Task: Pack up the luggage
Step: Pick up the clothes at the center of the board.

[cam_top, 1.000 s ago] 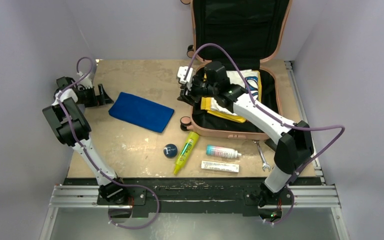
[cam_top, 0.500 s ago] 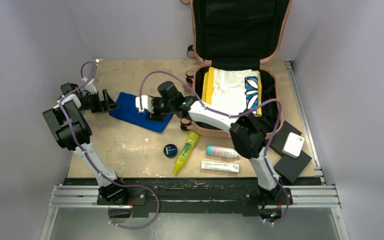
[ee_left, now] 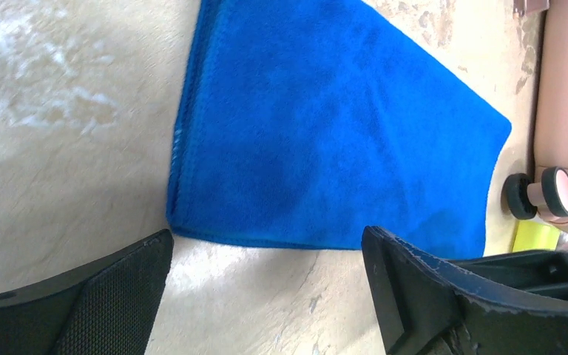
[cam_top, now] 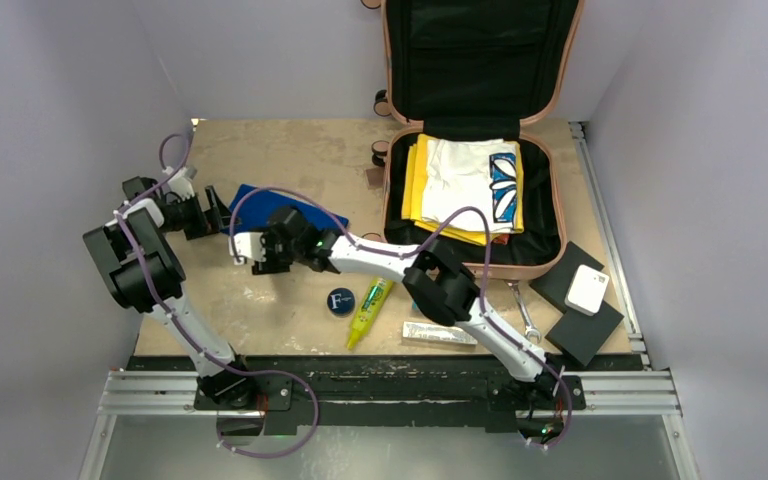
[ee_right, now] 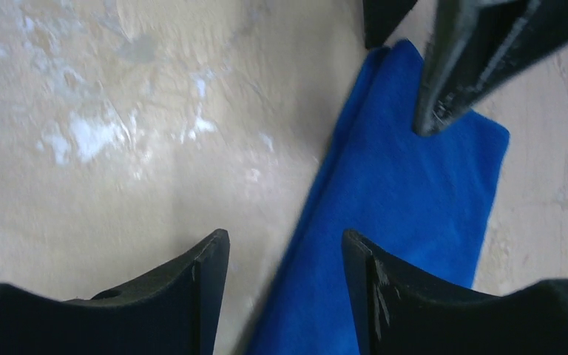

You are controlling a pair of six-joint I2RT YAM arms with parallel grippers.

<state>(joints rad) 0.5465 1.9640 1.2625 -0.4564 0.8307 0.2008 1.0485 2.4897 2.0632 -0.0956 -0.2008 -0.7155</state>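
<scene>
Your right end effector has swung to the blue towel, open and empty, facing the open left end effector; converging, they may clash.

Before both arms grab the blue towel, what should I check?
1. Left gripper open: ok, jaws spread beside the blue towel.
2. Right gripper open: ok, straddling another towel edge.
3. Towel flat, nothing lying on it: ok.
4. Luggage open: ok, lid up.
5. Room beside the folded clothes: ok, bare lining shows.
6. Clearance between the grippers: cannot tell, they are close.
</scene>
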